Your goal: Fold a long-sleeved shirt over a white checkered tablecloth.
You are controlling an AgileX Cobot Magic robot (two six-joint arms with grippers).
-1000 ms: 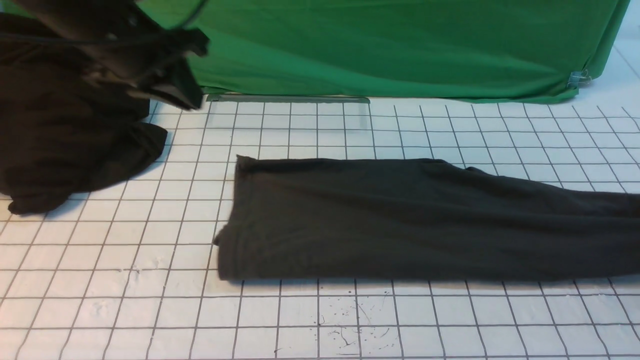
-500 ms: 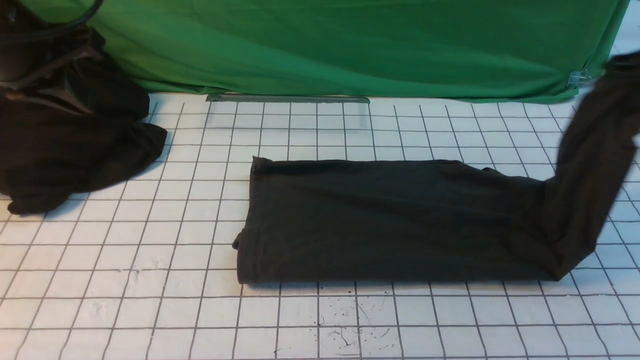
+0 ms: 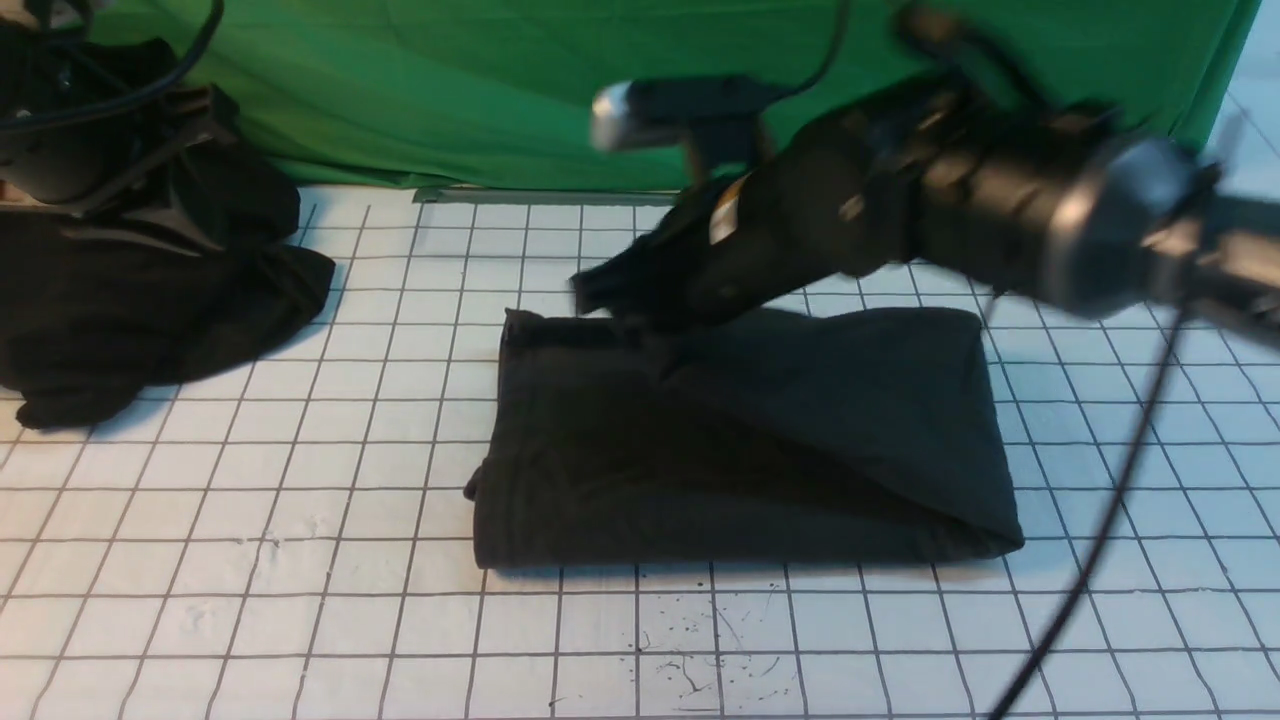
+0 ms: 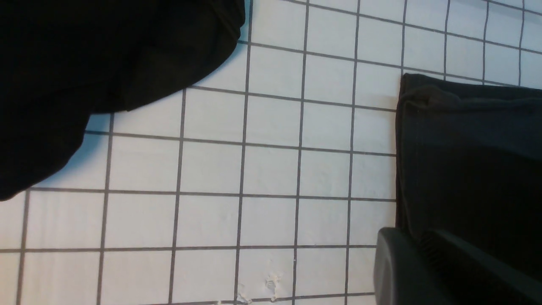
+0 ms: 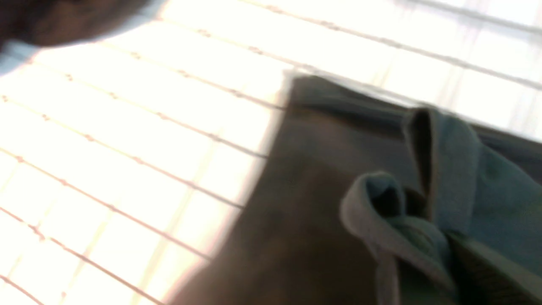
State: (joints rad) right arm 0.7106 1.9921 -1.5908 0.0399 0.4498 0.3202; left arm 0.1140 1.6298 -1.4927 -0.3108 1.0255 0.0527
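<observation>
1. The white checkered tablecloth (image 4: 271,169) fills most of the view, lying flat, with thin dark lines forming squares.
2. A few small scuffs (image 4: 271,281) roughen the cloth near one edge of the frame.
3. A black heap of fabric (image 4: 84,63) with rounded folds covers one corner and rests on the cloth.
4. The charcoal long-sleeved shirt (image 4: 470,148) lies well apart from the heap, its straight stitched edge running roughly along a grid line.
5. The left gripper (image 4: 423,254) shows only as black finger parts, one of them ribbed, in front of the shirt's edge. Whether they touch it cannot be told.
</observation>
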